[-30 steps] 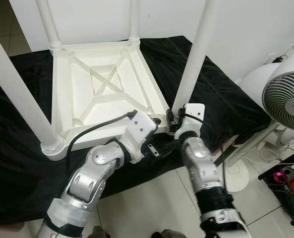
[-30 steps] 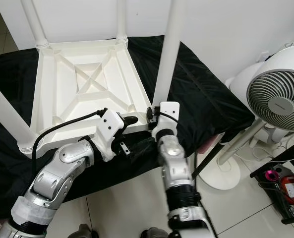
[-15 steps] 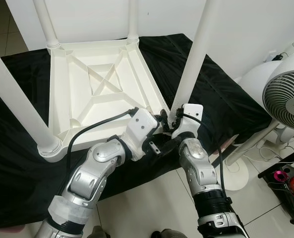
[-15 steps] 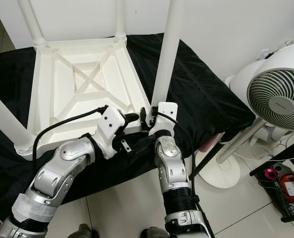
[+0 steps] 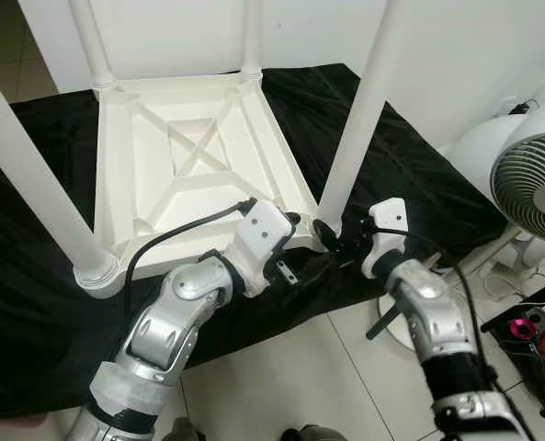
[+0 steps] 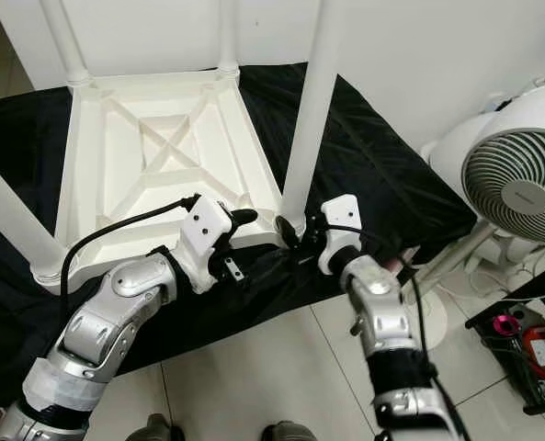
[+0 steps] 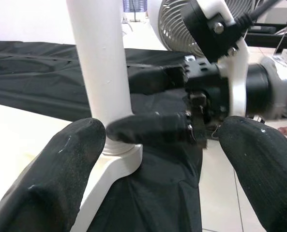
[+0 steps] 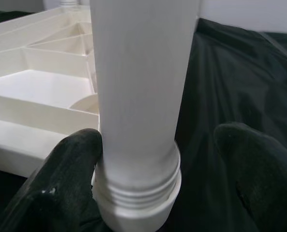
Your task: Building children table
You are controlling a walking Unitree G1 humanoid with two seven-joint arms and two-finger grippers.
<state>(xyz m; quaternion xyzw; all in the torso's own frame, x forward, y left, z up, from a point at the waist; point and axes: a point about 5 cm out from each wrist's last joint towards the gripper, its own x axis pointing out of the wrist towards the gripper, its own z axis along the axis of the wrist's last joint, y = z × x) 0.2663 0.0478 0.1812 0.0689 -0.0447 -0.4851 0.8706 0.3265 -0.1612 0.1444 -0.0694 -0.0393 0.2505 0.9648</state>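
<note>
Here, both hands meet at a leg's base.
Right hand [image 6: 295, 237] open around stiff, smooth leg [image 6: 311, 110]; left hand [image 5: 301, 246] open beside it.

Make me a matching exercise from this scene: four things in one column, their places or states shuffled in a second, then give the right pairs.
Things:
1. table top
2. near-right table leg
3. fan
4. black cloth

Places or states:
A. spread on a raised surface under the table
B. stands on the tiles at the robot's right
C. lies upside down, ribbed underside up
D. upright, its base between the open fingers of the right gripper

Pairs: 1-C, 2-D, 3-B, 4-A
</note>
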